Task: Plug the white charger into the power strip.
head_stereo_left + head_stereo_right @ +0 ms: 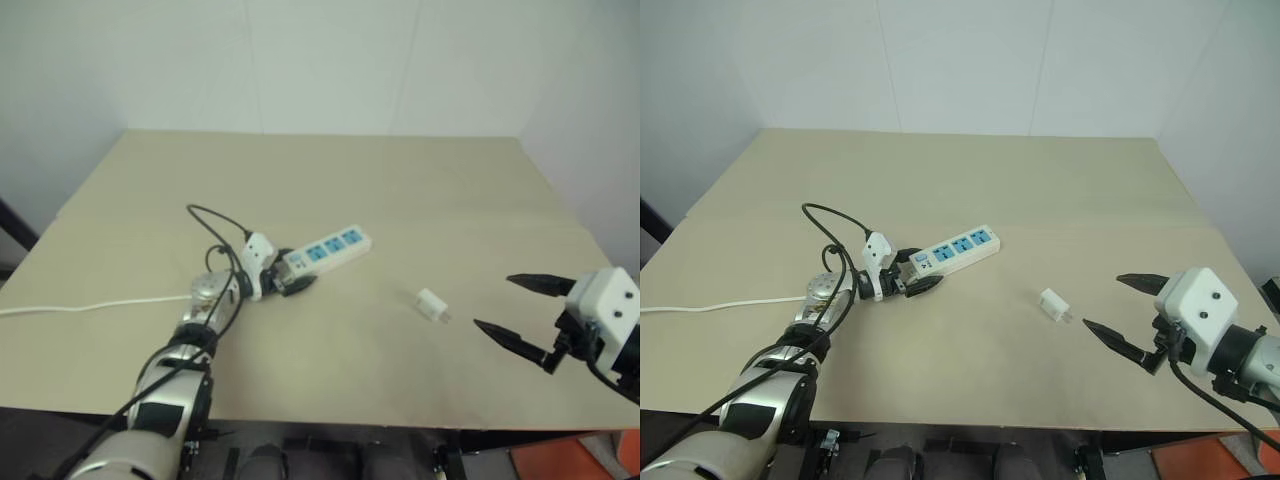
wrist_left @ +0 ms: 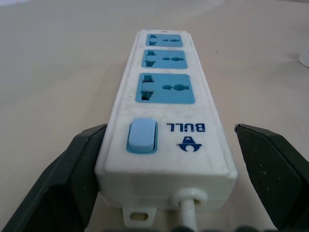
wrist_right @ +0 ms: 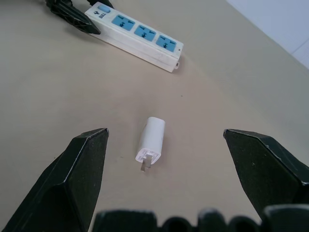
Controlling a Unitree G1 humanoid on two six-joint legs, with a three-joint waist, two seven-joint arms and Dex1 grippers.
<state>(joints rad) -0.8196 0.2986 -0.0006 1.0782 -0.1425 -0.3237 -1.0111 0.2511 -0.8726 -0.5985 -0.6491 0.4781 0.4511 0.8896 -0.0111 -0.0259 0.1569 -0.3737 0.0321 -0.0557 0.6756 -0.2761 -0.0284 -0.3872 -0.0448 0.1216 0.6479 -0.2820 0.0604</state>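
The power strip [image 1: 325,250], a slim white bar with three blue sockets, lies at the table's middle left. My left gripper [image 1: 285,275] stands open at table level, a finger on each side of the strip's switch end [image 2: 142,136]. One finger [image 2: 82,164] lies close against the strip's side and the other [image 2: 270,169] stands a little apart. The white charger [image 1: 432,305] lies on its side to the right of the strip, its prongs toward my right gripper [image 1: 493,302]. That gripper hovers open just right of the charger, which shows between its fingers [image 3: 151,137] without touching them.
The strip's thin white cord [image 1: 90,305] runs left to the table's edge. A black cable [image 1: 215,225] loops over the left wrist. The tan table [image 1: 400,180] stretches bare behind the strip. An orange object [image 1: 570,460] sits below the table's front right corner.
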